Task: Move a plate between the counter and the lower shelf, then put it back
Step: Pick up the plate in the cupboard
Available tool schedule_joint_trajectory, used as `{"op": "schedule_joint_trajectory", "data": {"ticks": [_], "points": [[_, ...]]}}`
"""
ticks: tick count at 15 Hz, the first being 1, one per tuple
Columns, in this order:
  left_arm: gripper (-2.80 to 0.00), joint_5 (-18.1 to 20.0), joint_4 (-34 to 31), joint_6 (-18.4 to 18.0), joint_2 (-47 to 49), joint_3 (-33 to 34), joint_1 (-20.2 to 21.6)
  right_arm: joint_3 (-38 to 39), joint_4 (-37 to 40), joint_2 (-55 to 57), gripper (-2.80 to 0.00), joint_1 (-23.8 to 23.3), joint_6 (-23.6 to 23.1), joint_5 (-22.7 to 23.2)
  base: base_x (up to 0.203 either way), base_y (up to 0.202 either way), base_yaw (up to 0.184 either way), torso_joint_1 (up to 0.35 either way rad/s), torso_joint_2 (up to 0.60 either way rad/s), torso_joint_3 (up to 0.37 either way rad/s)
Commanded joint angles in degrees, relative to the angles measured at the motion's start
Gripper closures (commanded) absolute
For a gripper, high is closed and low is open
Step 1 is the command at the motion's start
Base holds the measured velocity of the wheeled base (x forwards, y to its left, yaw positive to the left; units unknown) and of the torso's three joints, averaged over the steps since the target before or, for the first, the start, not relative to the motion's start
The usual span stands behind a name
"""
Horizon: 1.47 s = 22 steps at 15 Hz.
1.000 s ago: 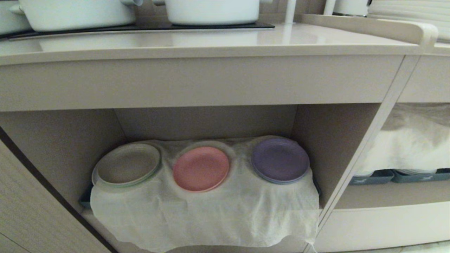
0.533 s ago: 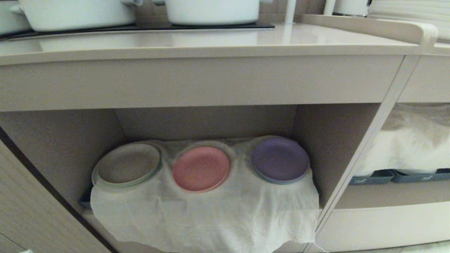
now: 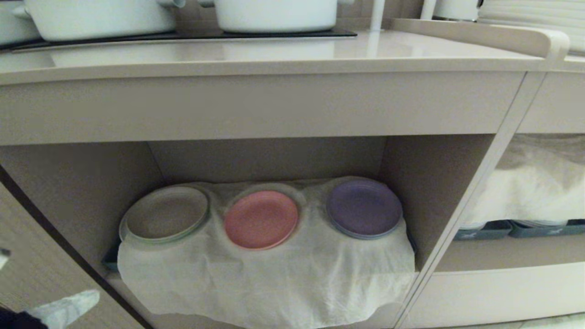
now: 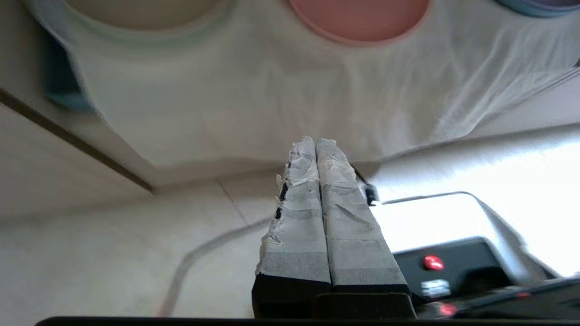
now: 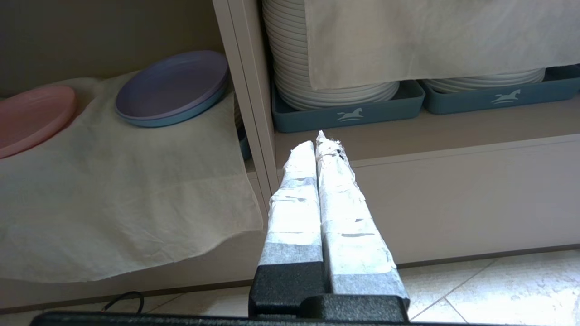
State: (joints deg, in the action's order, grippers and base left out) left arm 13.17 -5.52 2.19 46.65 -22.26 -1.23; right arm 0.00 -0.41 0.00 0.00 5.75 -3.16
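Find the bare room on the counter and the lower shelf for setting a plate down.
Counter: bare strip between the pots and its front edge. Lower shelf: back row crowded by cream, pink and purple plates; only the cloth in front lies free.

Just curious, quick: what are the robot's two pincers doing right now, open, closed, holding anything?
Left pincer: closed, empty, short of the pink plate.
Right pincer: closed, empty.
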Motion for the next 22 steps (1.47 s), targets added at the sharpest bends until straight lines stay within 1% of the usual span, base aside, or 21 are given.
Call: {"op": "schedule_joint_trajectory", "data": {"ticks": [1, 3, 4, 6, 7, 9, 11, 13, 15, 16, 17, 18, 19, 21, 22], "points": [[0.00, -0.2, 1.8, 2.7, 11.0, -0.7, -1.8, 0.0, 0.0, 0.0, 0.00, 0.0, 0.0, 0.0, 0.000, 0.000, 0.000, 0.000, 0.00, 0.000], [0.00, -0.4, 4.0, 7.2, 15.9, -0.9, -6.5, 0.0, 0.0, 0.0, 0.00, 0.0, 0.0, 0.0, 0.000, 0.000, 0.000, 0.000, 0.00, 0.000], [0.00, -0.6, 5.2, 10.2, 17.9, -1.0, -9.3, 0.0, 0.0, 0.0, 0.00, 0.0, 0.0, 0.0, 0.000, 0.000, 0.000, 0.000, 0.00, 0.000], [0.00, -2.3, 10.4, 15.9, 22.8, -0.8, -14.2, 0.0, 0.0, 0.0, 0.00, 0.0, 0.0, 0.0, 0.000, 0.000, 0.000, 0.000, 0.00, 0.000], [0.00, -4.3, 13.4, 18.5, 25.4, -0.7, -16.6, 0.0, 0.0, 0.0, 0.00, 0.0, 0.0, 0.0, 0.000, 0.000, 0.000, 0.000, 0.00, 0.000], [0.00, -9.6, 19.6, 23.8, 31.9, -0.5, -20.9, 0.0, 0.0, 0.0, 0.00, 0.0, 0.0, 0.0, 0.000, 0.000, 0.000, 0.000, 0.00, 0.000], [0.00, -14.3, 25.5, 28.1, 38.5, -0.6, -24.1, 0.0, 0.0, 0.0, 0.00, 0.0, 0.0, 0.0, 0.000, 0.000, 0.000, 0.000, 0.00, 0.000], [0.00, -17.9, 31.1, 31.9, 44.1, -1.2, -25.9, 0.0, 0.0, 0.0, 0.00, 0.0, 0.0, 0.0, 0.000, 0.000, 0.000, 0.000, 0.00, 0.000], [0.00, -19.8, 36.4, 35.0, 48.7, -2.4, -26.4, 0.0, 0.0, 0.0, 0.00, 0.0, 0.0, 0.0, 0.000, 0.000, 0.000, 0.000, 0.00, 0.000], [0.00, -20.6, 37.9, 36.2, 50.5, -2.9, -26.5, 0.0, 0.0, 0.0, 0.00, 0.0, 0.0, 0.0, 0.000, 0.000, 0.000, 0.000, 0.00, 0.000], [0.00, -22.0, 38.6, 37.7, 52.0, -3.7, -26.5, 0.0, 0.0, 0.0, 0.00, 0.0, 0.0, 0.0, 0.000, 0.000, 0.000, 0.000, 0.00, 0.000], [0.00, -23.6, 38.7, 40.2, 53.0, -4.9, -26.6, 0.0, 0.0, 0.0, 0.00, 0.0, 0.0, 0.0, 0.000, 0.000, 0.000, 0.000, 0.00, 0.000], [0.00, -24.0, 38.4, 41.5, 53.7, -5.2, -26.7, 0.0, 0.0, 0.0, 0.00, 0.0, 0.0, 0.0, 0.000, 0.000, 0.000, 0.000, 0.00, 0.000], [0.00, -24.6, 38.6, 42.3, 55.5, -5.1, -26.6, 0.0, 0.0, 0.0, 0.00, 0.0, 0.0, 0.0, 0.000, 0.000, 0.000, 0.000, 0.00, 0.000], [0.00, -25.9, 38.7, 43.2, 56.9, -5.3, -26.6, 0.0, 0.0, 0.0, 0.00, 0.0, 0.0, 0.0, 0.000, 0.000, 0.000, 0.000, 0.00, 0.000]]}}
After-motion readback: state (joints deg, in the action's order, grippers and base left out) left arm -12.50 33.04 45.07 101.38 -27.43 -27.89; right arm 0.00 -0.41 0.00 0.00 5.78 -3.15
